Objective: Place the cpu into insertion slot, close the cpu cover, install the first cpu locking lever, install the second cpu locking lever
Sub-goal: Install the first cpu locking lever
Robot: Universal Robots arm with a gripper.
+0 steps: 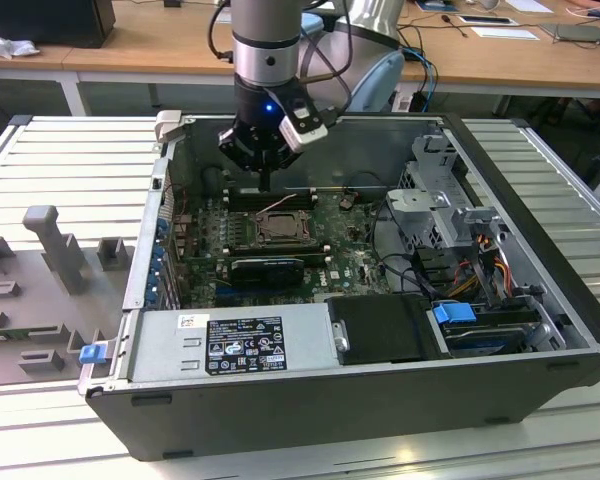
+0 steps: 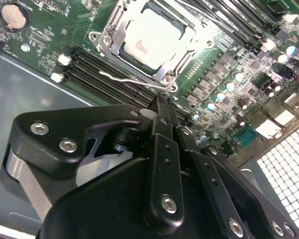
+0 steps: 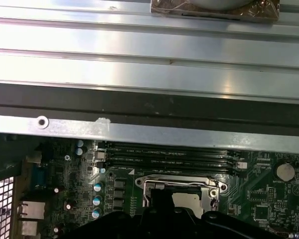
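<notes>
I see the cpu (image 2: pixel 152 40), a pale silver-beige square framed by the cpu cover (image 2: pixel 111 45), partly hidden behind my pressed-together fingers (image 3: pixel 159 204) in the first wrist view

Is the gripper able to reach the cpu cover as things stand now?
Probably yes: the gripper hangs over the memory slots right beside the cpu cover, and nothing stands between them.

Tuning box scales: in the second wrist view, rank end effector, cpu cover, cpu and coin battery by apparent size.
1. end effector, nearest the camera, so it looks inflated
2. cpu cover
3. cpu
4. coin battery
</notes>
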